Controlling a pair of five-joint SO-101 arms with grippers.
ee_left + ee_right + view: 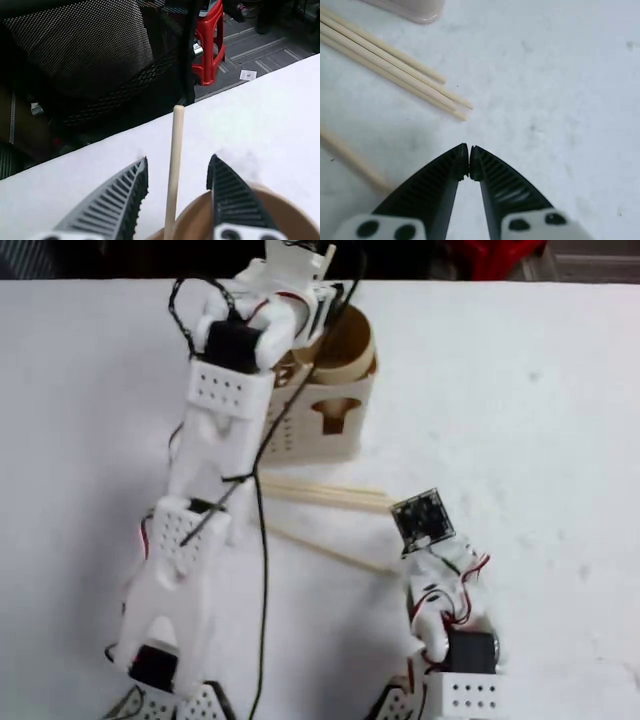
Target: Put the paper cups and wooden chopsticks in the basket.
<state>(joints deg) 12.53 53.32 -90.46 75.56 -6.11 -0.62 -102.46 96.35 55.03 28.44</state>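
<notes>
Behind the white table (540, 390) stand a black mesh chair (85, 45) and red stool (210, 40).

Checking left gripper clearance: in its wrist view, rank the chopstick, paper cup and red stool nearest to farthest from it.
1. Chopstick, inside the open left gripper.
2. Paper cup, rim beneath one finger.
3. Red stool, on the floor past the table.

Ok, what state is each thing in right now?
left tool: open, astride the upright chopstick
right tool: shut, empty
upright chopstick: on end at the paper cup's rim
paper cup: upright, in the basket
basket: upright on the table
loose chopsticks: flat on the table, outside the basket
</notes>
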